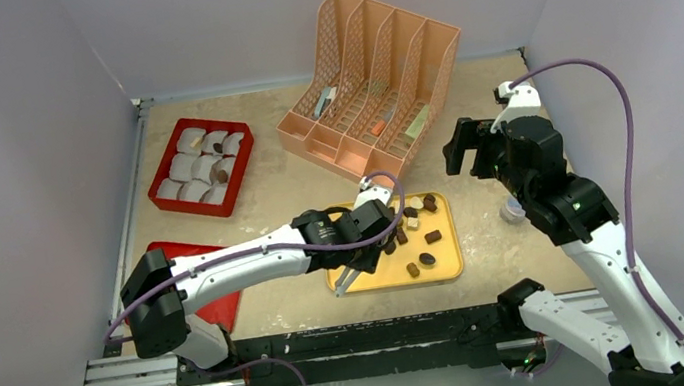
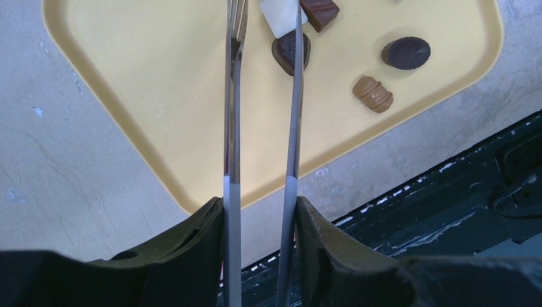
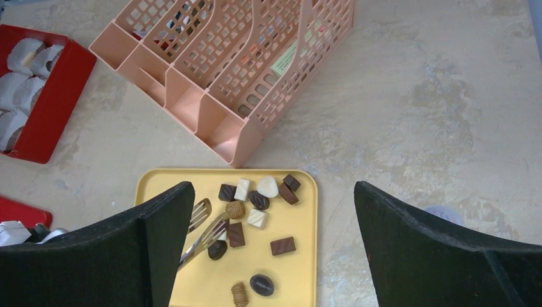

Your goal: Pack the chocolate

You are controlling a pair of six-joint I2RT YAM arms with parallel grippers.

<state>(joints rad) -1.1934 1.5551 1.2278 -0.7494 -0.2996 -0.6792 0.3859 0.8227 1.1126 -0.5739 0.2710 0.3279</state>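
**Two trays, one rack**

At far left I see the red tray (image 3: 61,112) filled with white cup liners (image 1: 188,164). My left pincer (image 2: 259,217) is clamped on metal tongs (image 2: 231,128), their tips over the yellow tray (image 2: 128,77). The chocolate (image 3: 259,200) lies loose there in dark, caramel and cream pieces. Behind it stands the peach file rack (image 1: 372,78). My right pincer (image 1: 470,147) hangs wide open above the desk (image 1: 296,184), holding nothing.

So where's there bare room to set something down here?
The left half of the yellow tray is bare, beside the tongs. The table right of the pink organizer is open too. The chocolates crowd the tray's far right part.
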